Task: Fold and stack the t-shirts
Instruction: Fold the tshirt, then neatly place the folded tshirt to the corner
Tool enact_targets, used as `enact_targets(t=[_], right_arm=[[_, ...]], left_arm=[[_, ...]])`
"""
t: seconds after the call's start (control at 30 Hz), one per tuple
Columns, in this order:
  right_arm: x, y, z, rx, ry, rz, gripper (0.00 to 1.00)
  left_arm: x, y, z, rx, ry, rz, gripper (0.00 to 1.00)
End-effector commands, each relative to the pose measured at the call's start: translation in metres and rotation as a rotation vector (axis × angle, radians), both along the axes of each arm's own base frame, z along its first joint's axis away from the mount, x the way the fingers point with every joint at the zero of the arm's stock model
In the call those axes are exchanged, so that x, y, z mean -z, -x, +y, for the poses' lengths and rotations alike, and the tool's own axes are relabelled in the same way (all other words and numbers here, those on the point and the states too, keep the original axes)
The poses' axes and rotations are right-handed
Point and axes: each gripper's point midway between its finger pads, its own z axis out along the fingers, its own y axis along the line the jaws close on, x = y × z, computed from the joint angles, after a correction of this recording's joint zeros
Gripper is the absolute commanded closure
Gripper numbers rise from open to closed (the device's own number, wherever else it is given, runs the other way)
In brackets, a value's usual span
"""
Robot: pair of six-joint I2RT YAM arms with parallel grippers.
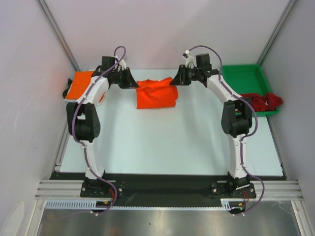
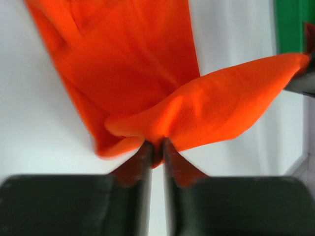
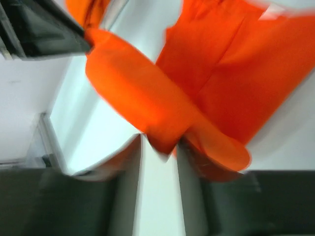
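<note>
Item: orange t-shirt (image 1: pixel 156 96), far edge of desk (image 1: pixel 162 142); top hem runs crosswise, pinched narrowly between left fingers (image 2: pixel 144 177) and right fingers (image 3: pixel 129 182).

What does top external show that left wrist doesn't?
Only top: a second orange shirt at far left, and the whole tray. Only left wrist: the left gripper up close, pinching a raised fold of cloth. Both: the middle orange shirt, the right gripper at the fold's other end, and at least a sliver of the tray.
</note>
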Motion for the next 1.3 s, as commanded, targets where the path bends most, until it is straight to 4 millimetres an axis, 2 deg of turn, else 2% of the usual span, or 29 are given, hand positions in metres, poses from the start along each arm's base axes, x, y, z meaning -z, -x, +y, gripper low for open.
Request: enact_targets(t=[0.0, 0.03, 0.07, 0.13, 0.17, 0.27, 0.3, 0.37, 0.43, 0.6, 0.77, 0.83, 0.87, 0.9, 0.97, 1.0, 1.07, 1.1, 1.17, 1.27], right_arm=[[0.012, -0.054, 0.0, 0.053, 0.01, -0.144, 0.55], [0.032, -0.063, 0.003, 0.043, 0.013, -0.146, 0.38], [0.017, -0.072, 0.005, 0.031, 0.025, -0.215, 0.3], [0.007, -0.078, 0.003, 0.051, 0.053, -0.268, 0.25], [-0.01, -0.073, 0.002, 0.041, 0.058, -0.311, 0.25], [-0.024, -0.059, 0.003, 0.023, 0.042, -0.304, 0.26], [-0.026, -0.049, 0.006, 0.008, 0.023, -0.278, 0.26], [-0.023, -0.042, 0.01, -0.005, 0.014, -0.256, 0.28], [-0.014, -0.034, 0.019, -0.028, 0.01, -0.232, 0.3], [0.016, -0.029, 0.036, -0.052, 0.005, -0.153, 0.32], [0.058, -0.039, 0.033, -0.018, 0.02, -0.069, 0.32], [0.073, -0.039, 0.032, -0.014, 0.03, -0.042, 0.32], [0.079, -0.04, 0.029, -0.008, 0.032, -0.029, 0.32], [0.084, -0.04, 0.028, -0.006, 0.034, -0.02, 0.32], [0.093, -0.04, 0.028, -0.006, 0.04, -0.008, 0.32], [0.095, -0.042, 0.026, -0.001, 0.043, -0.006, 0.32], [0.104, -0.043, 0.025, 0.007, 0.053, 0.005, 0.32], [0.107, -0.044, 0.024, 0.012, 0.059, 0.011, 0.32], [0.112, -0.044, 0.023, 0.015, 0.064, 0.018, 0.32], [0.122, -0.04, 0.024, 0.014, 0.073, 0.037, 0.32]], left_arm=[[0.004, -0.079, 0.023, -0.095, -0.178, -0.169, 0.65], [0.001, -0.092, 0.027, -0.116, -0.23, -0.205, 0.42], [-0.007, -0.104, 0.025, -0.129, -0.274, -0.253, 0.33], [-0.017, -0.109, 0.031, -0.191, -0.305, -0.272, 0.18], [-0.016, -0.107, 0.032, -0.194, -0.304, -0.265, 0.18], [-0.002, -0.086, 0.039, -0.179, -0.293, -0.191, 0.19], [0.014, -0.075, 0.042, -0.165, -0.289, -0.137, 0.19], [0.028, -0.065, 0.045, -0.121, -0.253, -0.092, 0.21], [0.047, -0.056, 0.046, -0.1, -0.236, -0.039, 0.23], [0.069, -0.046, 0.028, -0.019, -0.087, 0.034, 0.27], [0.101, -0.048, 0.022, -0.028, -0.026, 0.11, 0.27], [0.106, -0.052, 0.018, -0.032, 0.005, 0.122, 0.27], [0.107, -0.055, 0.016, -0.03, 0.016, 0.117, 0.27], [0.117, -0.056, 0.014, -0.034, 0.032, 0.14, 0.27], [0.119, -0.061, 0.01, -0.027, 0.054, 0.134, 0.27], [0.129, -0.061, 0.009, -0.033, 0.061, 0.156, 0.27], [0.133, -0.064, 0.005, -0.023, 0.081, 0.155, 0.28], [0.138, -0.064, 0.002, -0.022, 0.094, 0.168, 0.31], [0.137, -0.065, -0.006, 0.001, 0.131, 0.161, 0.34], [0.139, -0.063, -0.021, 0.034, 0.175, 0.169, 0.47]])
